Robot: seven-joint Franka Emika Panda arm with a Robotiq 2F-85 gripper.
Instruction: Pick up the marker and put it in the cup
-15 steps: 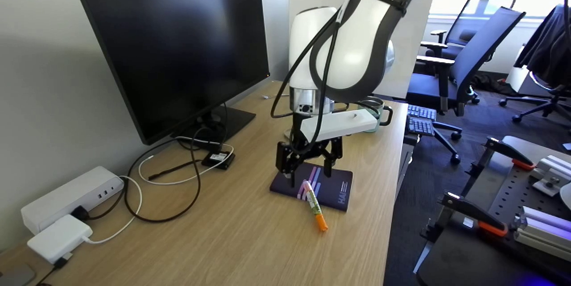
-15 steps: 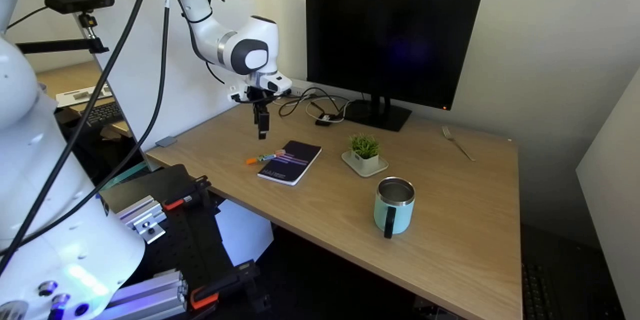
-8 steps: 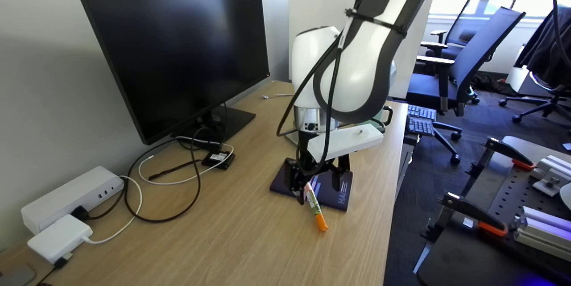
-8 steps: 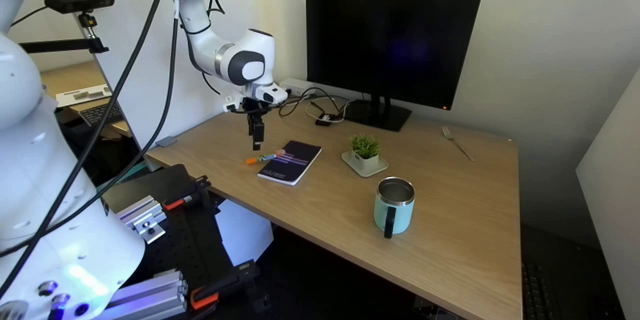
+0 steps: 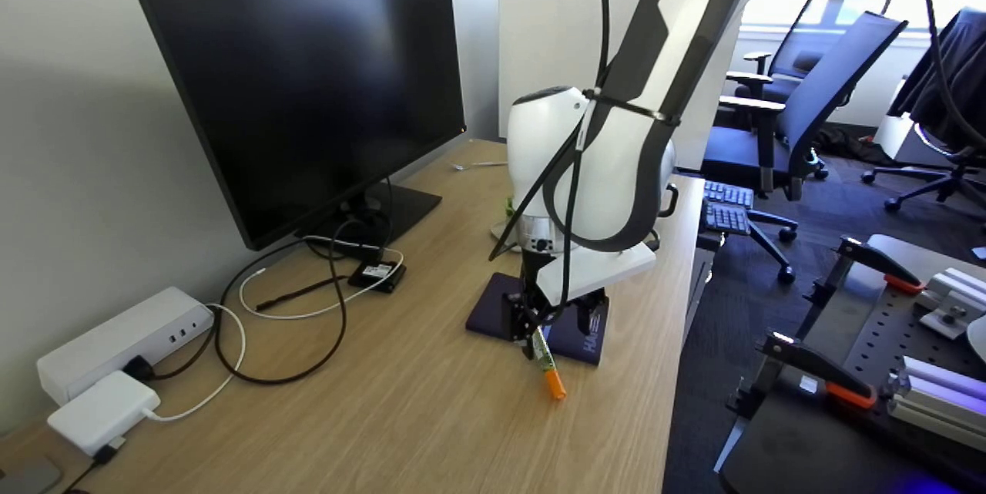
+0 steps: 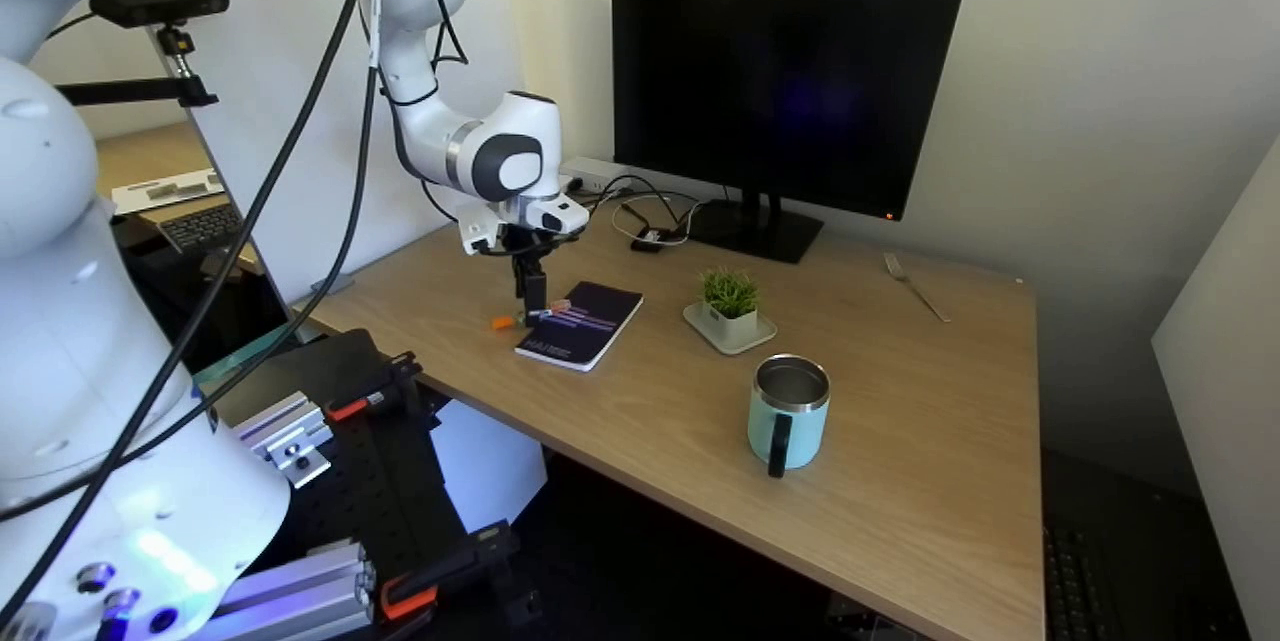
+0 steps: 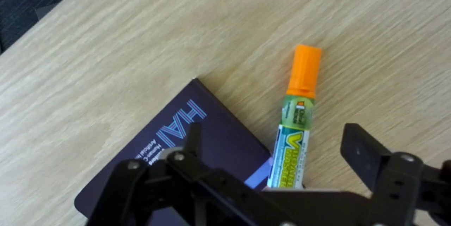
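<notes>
The marker has an orange cap and a green, blue and white label. It lies across the edge of a dark notebook, cap end on the desk, in both exterior views (image 5: 554, 384) (image 6: 506, 322) and the wrist view (image 7: 296, 123). My gripper (image 5: 558, 338) is open and low over the marker; it also shows edge-on in an exterior view (image 6: 533, 317). In the wrist view my gripper (image 7: 273, 132) has its fingers apart on either side of the marker, not touching it. The light-blue cup (image 6: 788, 431) stands upright; elsewhere only its black handle (image 5: 669, 201) shows behind the arm.
The dark notebook (image 6: 592, 316) lies under the marker's uncapped-side end. A small plant (image 6: 730, 293) on a dish stands between notebook and cup. A monitor (image 6: 780, 101), loose cables (image 5: 339, 301) and a fork (image 6: 915, 287) are farther back. The desk's edge (image 5: 678, 355) runs near the notebook.
My gripper has come down from above the notebook to around the marker, with its fingers staying apart. The marker, notebook and cup have not moved.
</notes>
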